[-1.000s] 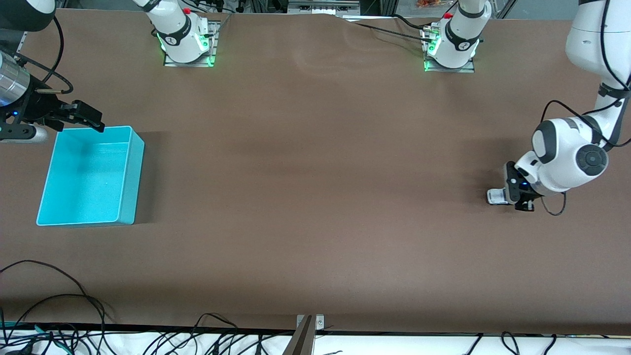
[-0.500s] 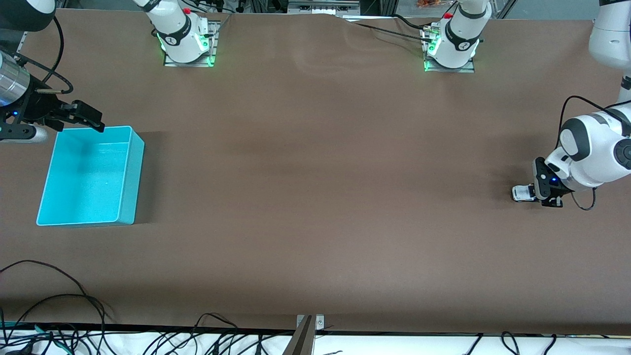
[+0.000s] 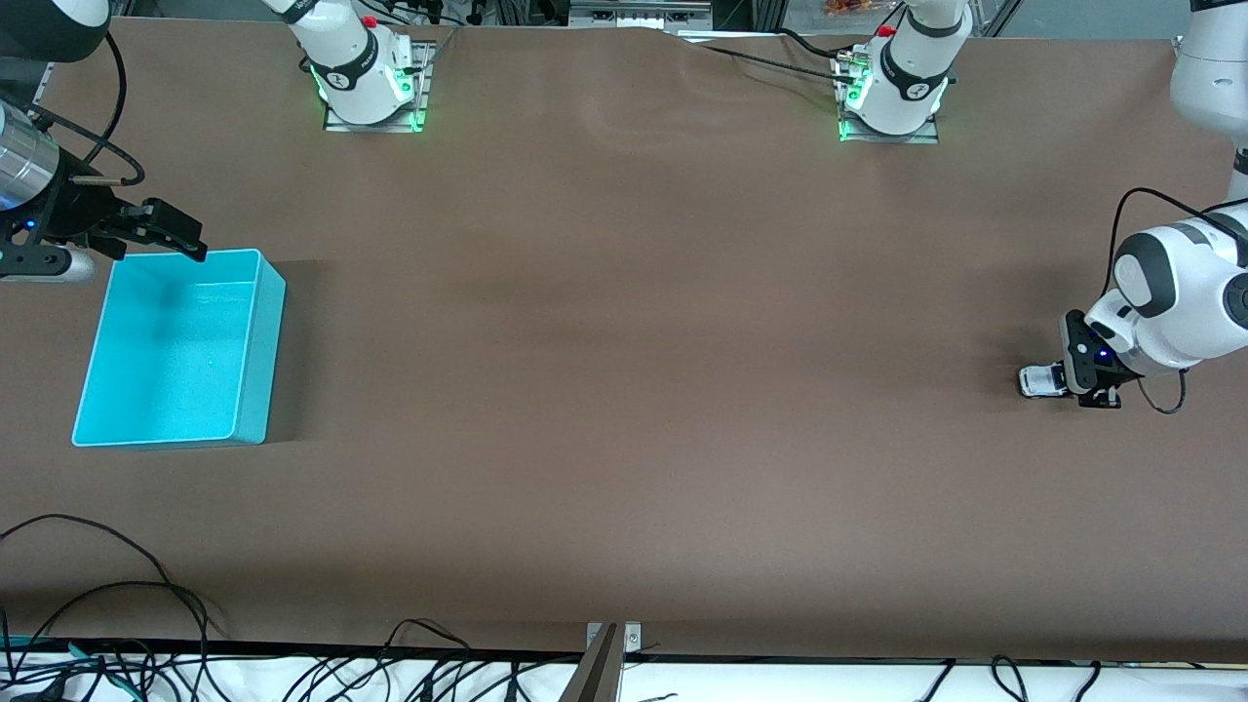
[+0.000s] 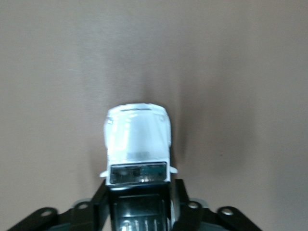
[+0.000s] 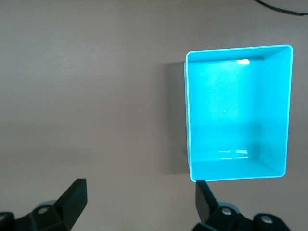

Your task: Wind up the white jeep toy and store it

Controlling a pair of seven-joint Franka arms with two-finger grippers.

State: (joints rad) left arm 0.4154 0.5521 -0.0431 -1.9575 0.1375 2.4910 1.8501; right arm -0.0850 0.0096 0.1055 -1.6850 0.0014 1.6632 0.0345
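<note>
Left pincer dragged the white jeep toy tableward-end, releasing; right pincer apart, waiting

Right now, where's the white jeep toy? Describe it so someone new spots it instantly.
Start at the brown table and go to the left arm's end, away from the turquoise bin. The white jeep toy sits on the tabletop at the tips of the left gripper, its black rear section between the fingers. It is the only small loose item there: tiny, white, dark-wheeled.
</note>
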